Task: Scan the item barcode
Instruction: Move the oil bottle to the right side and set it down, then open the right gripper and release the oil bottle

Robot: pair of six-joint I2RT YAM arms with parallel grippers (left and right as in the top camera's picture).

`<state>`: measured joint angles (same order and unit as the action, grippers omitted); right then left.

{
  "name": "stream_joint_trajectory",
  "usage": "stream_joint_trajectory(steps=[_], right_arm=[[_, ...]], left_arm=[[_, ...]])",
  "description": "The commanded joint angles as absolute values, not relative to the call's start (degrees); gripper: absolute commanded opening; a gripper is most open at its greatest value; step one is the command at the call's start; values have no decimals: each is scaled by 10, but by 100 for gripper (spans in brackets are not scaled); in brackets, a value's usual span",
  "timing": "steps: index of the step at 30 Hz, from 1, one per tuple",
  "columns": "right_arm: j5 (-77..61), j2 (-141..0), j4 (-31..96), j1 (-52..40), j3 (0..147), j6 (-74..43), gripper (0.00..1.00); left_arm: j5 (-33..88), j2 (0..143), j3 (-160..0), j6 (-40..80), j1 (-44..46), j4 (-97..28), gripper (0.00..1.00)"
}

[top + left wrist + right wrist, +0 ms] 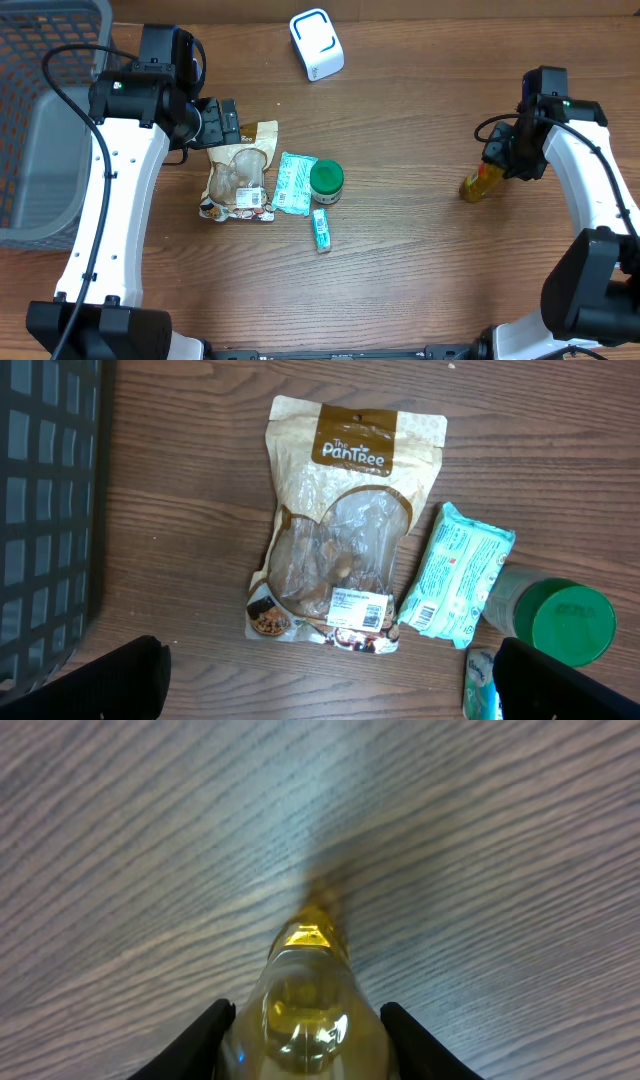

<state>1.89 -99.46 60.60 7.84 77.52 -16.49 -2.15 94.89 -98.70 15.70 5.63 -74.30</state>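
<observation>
A small bottle of yellow liquid stands on the wooden table at the right. My right gripper is around its top end. In the right wrist view the bottle fills the space between the two black fingers, which stand narrowly apart from its sides, so the right gripper is open around it. The white barcode scanner sits at the back centre. My left gripper hangs wide open above the top of a snack pouch, holding nothing.
A teal tissue pack, a green-lidded jar and a small pack lie beside the pouch. A dark mesh basket takes up the far left edge.
</observation>
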Motion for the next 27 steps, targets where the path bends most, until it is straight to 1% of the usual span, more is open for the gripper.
stream_joint_trajectory(steps=[1,5,7,10,12,15,21,25,27], right_arm=[[12,-980,605,79,769,-169,48],[-6,-966,605,77,770,-172,61],[-6,-953,605,75,770,-172,64],[-5,-928,605,74,770,-172,71],[6,-911,602,74,770,-172,73],[30,-888,604,74,784,-172,73],[23,-847,603,61,819,-166,73],[8,-828,605,20,823,-161,65],[-2,-827,608,-5,823,-161,63]], left_arm=[[-19,954,-986,152,57,-743,99],[-19,954,-986,152,57,-743,100],[-19,954,-986,152,57,-743,99],[-19,954,-986,152,57,-743,100],[-19,954,-986,152,57,-743,99],[-19,954,-986,152,57,-743,100],[-19,954,-986,152,57,-743,100],[-19,954,-986,152,57,-743,99],[-19,954,-986,152,57,-743,100]])
